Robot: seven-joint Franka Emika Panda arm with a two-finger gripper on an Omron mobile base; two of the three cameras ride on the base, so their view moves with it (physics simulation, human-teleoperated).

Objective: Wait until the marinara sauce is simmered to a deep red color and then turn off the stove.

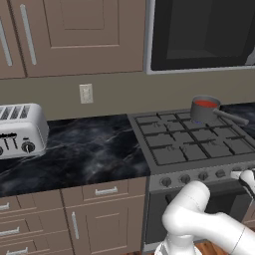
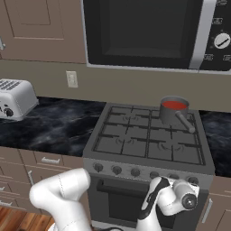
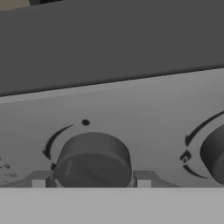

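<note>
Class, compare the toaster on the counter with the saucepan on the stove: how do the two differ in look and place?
The toaster is a boxy, pale silver thing with slots on top and dark knobs on its front; the saucepan is round, grey and long-handled. The toaster sits on the dark marble counter left of the stove; the saucepan stands on a rear grate, holding red marinara sauce. Both stand upright.

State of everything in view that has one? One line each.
Sauce: red, in the saucepan on the back right burner.
Gripper: shut on a stove knob.
Stove: oven door closed.
Microwave: door closed.
Toaster: slots empty.
</note>
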